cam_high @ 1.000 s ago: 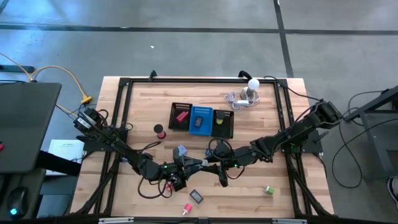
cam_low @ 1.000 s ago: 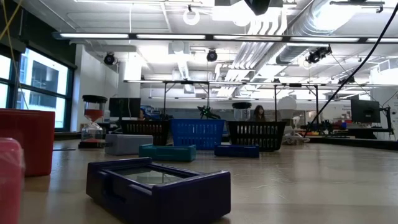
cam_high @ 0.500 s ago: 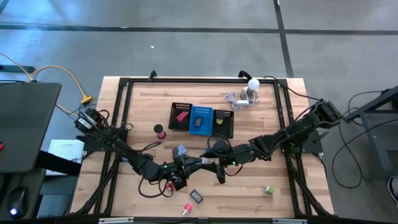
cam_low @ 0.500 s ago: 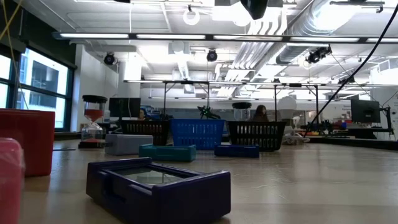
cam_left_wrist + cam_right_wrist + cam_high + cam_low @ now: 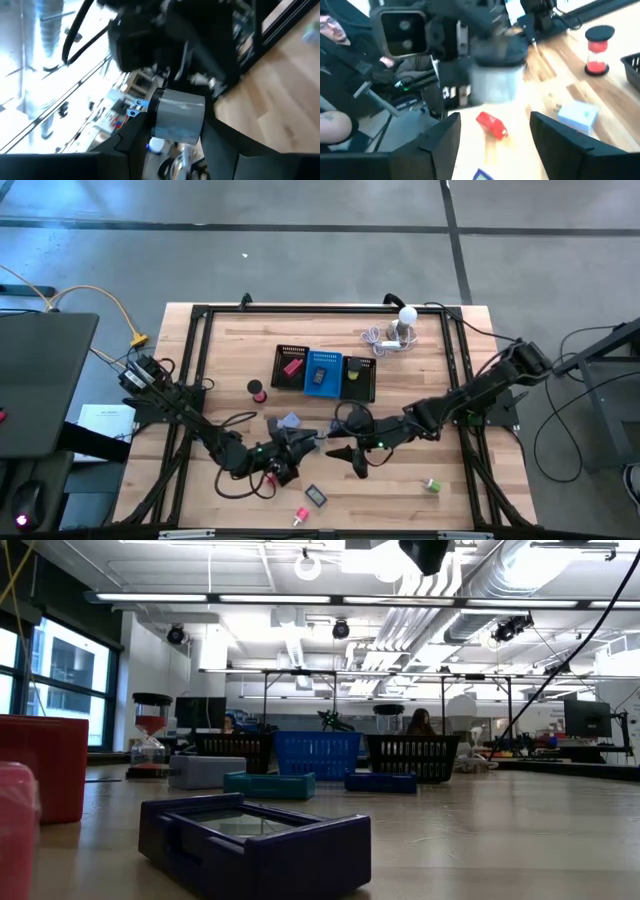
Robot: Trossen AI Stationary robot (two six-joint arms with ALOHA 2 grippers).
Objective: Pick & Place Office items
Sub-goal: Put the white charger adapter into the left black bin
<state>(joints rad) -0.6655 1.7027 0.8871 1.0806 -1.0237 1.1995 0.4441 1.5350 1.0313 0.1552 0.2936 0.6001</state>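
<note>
My left gripper (image 5: 303, 438) is near the table's middle, shut on a grey cylinder (image 5: 177, 117). In the right wrist view the grey cylinder (image 5: 495, 80) is just ahead of my right gripper (image 5: 494, 117), which is open and touches nothing. In the high view my right gripper (image 5: 333, 450) faces the left one across a short gap. On the table lie a light blue block (image 5: 289, 421), a red piece (image 5: 272, 477), a dark block (image 5: 316, 496), a pink piece (image 5: 300, 515) and a green block (image 5: 432, 485). A red sand hourglass stands upright. My left gripper pinches the grey cylinder between its two fingers (image 5: 137, 137), one on each side of its round wall (image 5: 160, 120). The fingers come level from the table's left. The cylinder is lifted clear of the table.
The black mesh tray (image 5: 288, 352) with its blue middle section sits toward the far side and holds a few pieces. The white ball-topped gadget (image 5: 405, 318) and its cable are at the far right. A black frame rims the table. A person (image 5: 335, 30) sits beyond the table.
The two grippers were together at the table's middle and now stand slightly apart. My left gripper has drawn back a little toward the table's left, with the grey cylinder still in it.
</note>
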